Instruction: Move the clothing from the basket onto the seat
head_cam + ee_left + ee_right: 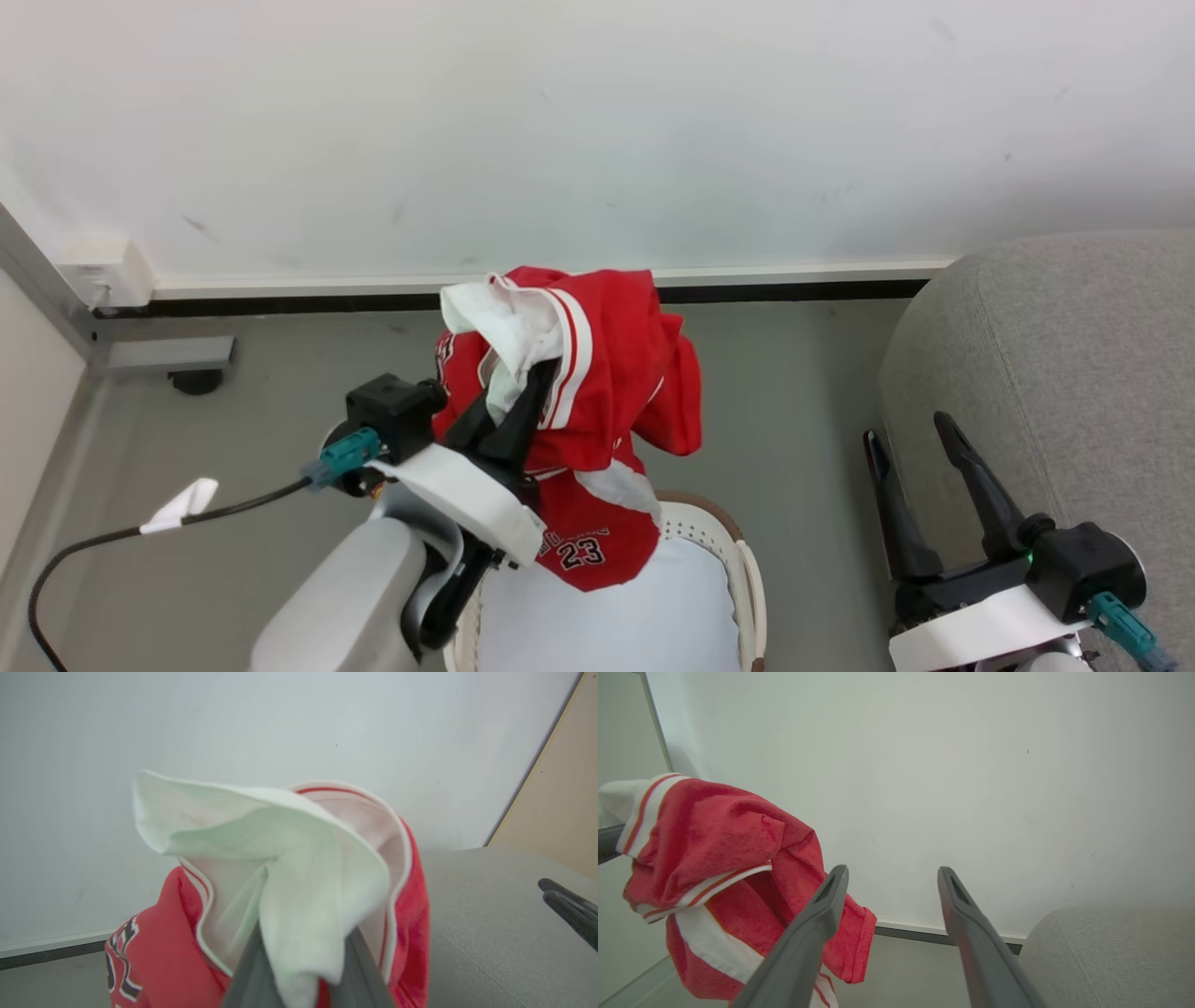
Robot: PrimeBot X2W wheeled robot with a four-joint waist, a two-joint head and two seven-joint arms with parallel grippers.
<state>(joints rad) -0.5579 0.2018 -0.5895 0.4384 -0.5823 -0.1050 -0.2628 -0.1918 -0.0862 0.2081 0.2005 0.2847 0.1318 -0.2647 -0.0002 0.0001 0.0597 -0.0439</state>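
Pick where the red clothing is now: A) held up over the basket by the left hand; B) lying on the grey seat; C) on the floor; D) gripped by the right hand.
A: the left hand is shut on the clothing above the basket.

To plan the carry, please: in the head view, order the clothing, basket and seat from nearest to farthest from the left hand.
1. clothing: gripped in the left hand.
2. basket: just beneath it.
3. seat: far right.
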